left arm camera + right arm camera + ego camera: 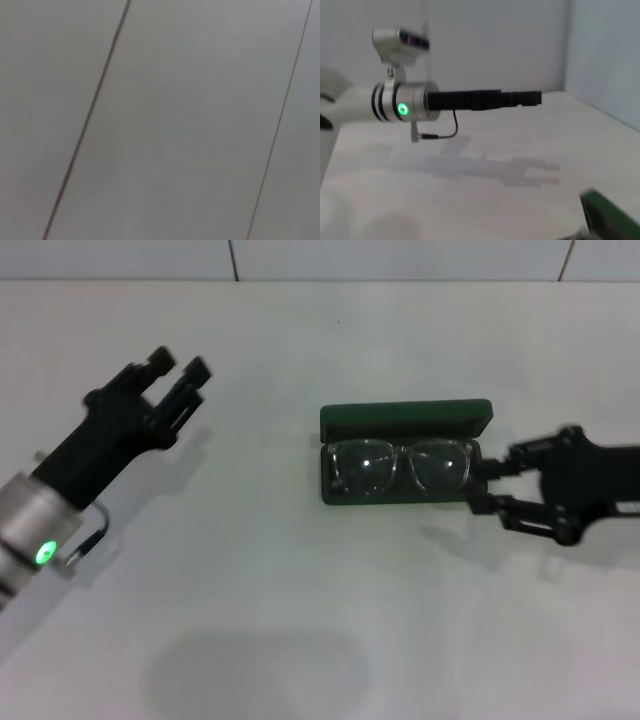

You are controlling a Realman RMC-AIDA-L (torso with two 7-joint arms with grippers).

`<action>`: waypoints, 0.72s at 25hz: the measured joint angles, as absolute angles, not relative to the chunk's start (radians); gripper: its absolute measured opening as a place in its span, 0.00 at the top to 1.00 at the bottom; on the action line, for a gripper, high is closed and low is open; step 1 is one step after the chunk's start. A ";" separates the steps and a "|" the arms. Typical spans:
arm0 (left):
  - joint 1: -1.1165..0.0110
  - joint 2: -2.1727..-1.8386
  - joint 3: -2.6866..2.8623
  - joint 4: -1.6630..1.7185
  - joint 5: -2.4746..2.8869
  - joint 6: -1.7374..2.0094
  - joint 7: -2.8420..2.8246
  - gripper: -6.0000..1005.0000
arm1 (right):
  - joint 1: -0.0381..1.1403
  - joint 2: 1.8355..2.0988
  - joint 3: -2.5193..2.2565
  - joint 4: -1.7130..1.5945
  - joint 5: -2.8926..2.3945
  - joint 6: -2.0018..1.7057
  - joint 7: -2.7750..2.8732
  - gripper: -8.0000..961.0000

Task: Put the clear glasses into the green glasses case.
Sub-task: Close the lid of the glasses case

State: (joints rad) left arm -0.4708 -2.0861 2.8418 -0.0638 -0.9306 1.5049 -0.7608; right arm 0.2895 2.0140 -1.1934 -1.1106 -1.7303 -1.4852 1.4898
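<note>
The green glasses case [405,420] lies open in the middle of the white table, its lid standing up along the far side. The clear glasses [400,466] rest inside the case, lenses facing up. My right gripper [484,486] is at the case's right end, open, with one fingertip by the case's right edge and the other just in front of it. My left gripper [179,367] hovers far to the left, open and holding nothing. The right wrist view shows a corner of the case [611,216] and the left gripper [527,98] farther off.
The white table [300,590] reaches a tiled wall [400,258] at the back. The left wrist view shows only grey panels with thin seams [90,115]. The left arm's silver wrist with a green light [42,552] stands over the table's left front.
</note>
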 joint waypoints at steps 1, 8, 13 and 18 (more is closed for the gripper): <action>-0.544 -2.084 2.842 -0.066 -0.891 1.415 -0.815 0.45 | 0.311 2.011 -1.137 -1.023 -1.724 -1.513 1.444 0.59; -0.820 -2.071 2.843 -0.084 -0.678 1.184 -1.037 0.45 | 0.409 1.980 -1.018 -0.629 -1.768 -1.573 1.208 0.58; -0.994 -2.089 2.842 -0.083 -0.542 1.025 -1.178 0.45 | 0.412 2.011 -1.018 -0.632 -1.865 -1.564 1.189 0.58; -1.031 -2.095 2.842 0.058 -0.484 0.812 -1.131 0.45 | 0.409 2.013 -1.043 -0.629 -1.895 -1.568 1.186 0.57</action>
State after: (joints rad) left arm -1.0314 -2.0952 2.8424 0.0577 -0.4843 0.8119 -1.1312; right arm 0.4095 2.0125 -1.0433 -0.6289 -1.8951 -1.5681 1.1864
